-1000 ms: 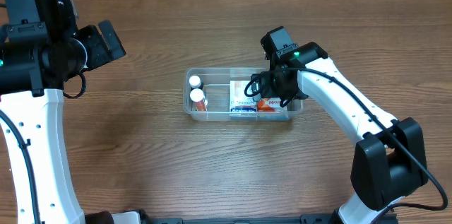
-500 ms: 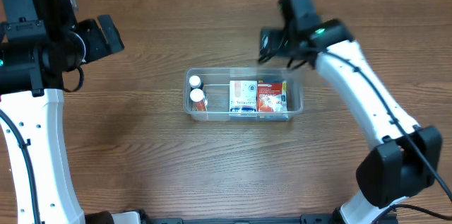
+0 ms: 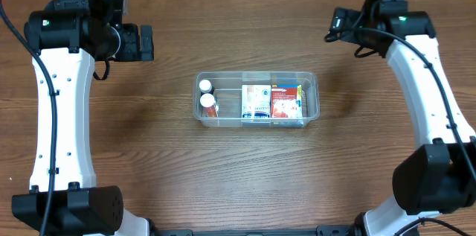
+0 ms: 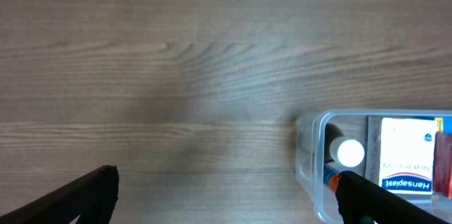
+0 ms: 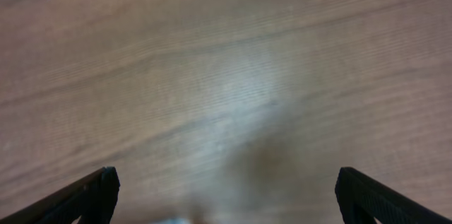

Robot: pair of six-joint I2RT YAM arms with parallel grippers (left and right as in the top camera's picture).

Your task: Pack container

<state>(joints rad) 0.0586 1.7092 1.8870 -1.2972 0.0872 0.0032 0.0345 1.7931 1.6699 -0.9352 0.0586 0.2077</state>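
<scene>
The clear plastic container [image 3: 311, 81] stands at the table's centre. It holds two white-capped bottles [image 3: 207, 102] at its left end, a white box [image 3: 256, 103] and a red box [image 3: 284, 103]. My left gripper [image 3: 146, 42] is open and empty, up and to the left of the container. In the left wrist view the container's left end [image 4: 311, 167] and a bottle cap [image 4: 349, 152] show near my right fingertip. My right gripper [image 3: 332, 26] is open and empty, up and to the right of the container. The right wrist view shows only blurred wood between the fingertips [image 5: 226, 196].
The brown wooden table [image 3: 149, 161] stretches all around the container. Both white arms rise along the left and right edges of the overhead view.
My right gripper has let go of the red box in the container and pulled up and away to the far right. My left arm has swung inward and down.
</scene>
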